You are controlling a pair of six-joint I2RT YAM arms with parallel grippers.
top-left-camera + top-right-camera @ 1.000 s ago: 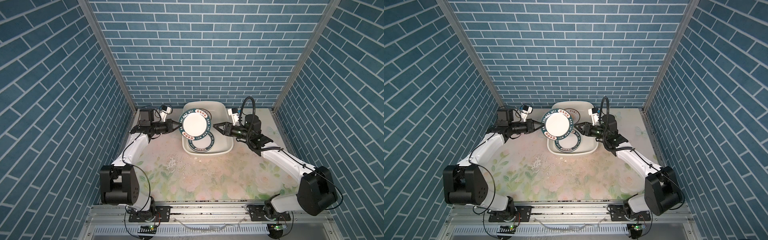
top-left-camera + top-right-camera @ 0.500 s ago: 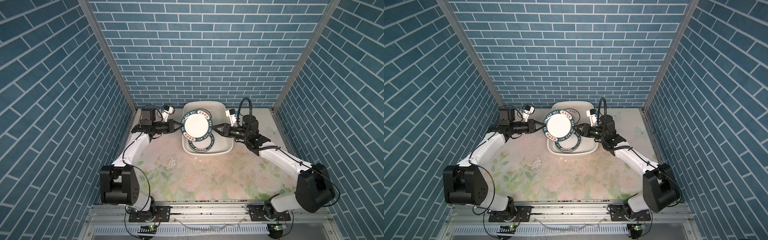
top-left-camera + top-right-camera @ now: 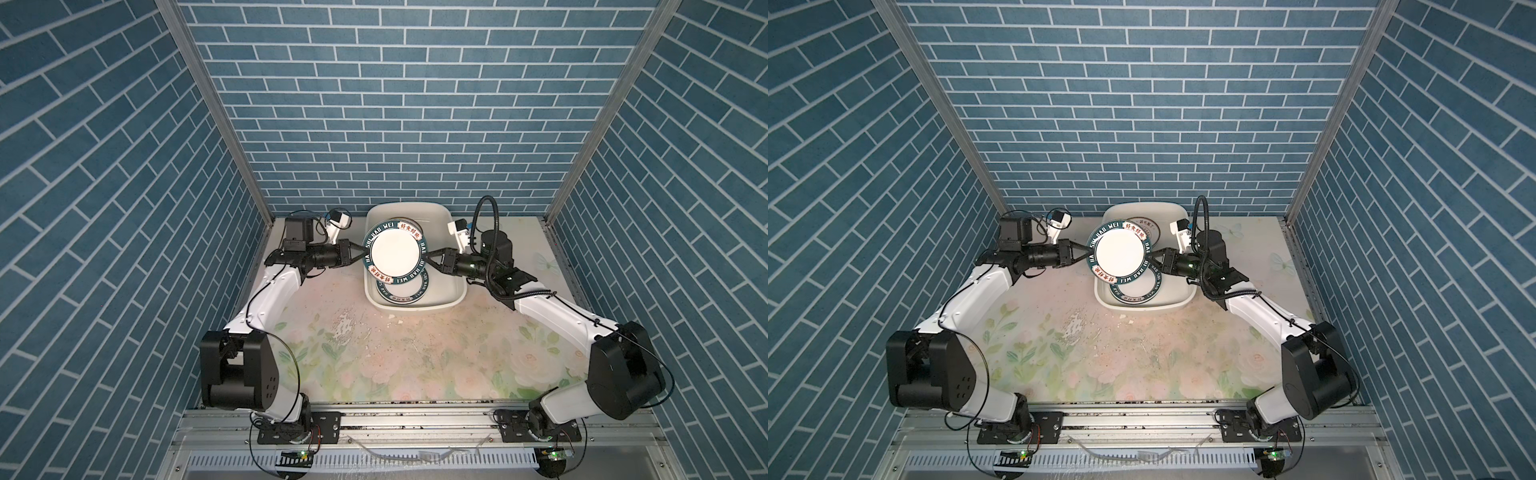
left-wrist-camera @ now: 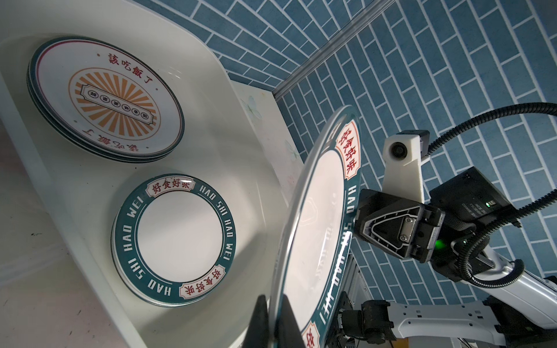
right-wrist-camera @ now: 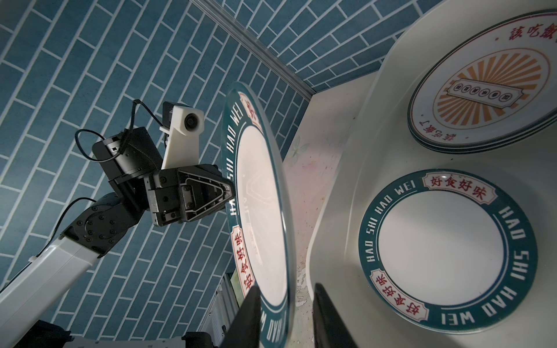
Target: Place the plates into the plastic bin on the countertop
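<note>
Now the teal-rimmed plate hangs above the plastic bin, left jaws clamped on its rim, right jaws parted astride the opposite edge. A sunburst stack and a teal stack lie inside, none on the tabletop: likely the last plate to go.

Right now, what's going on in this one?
The left gripper pinches one edge of a teal-rimmed plate, holding it in the air over the plastic bin. The right gripper straddles the opposite edge, jaws not yet shut on it. Inside the bin lie a teal-rimmed stack and a sunburst stack.
</note>
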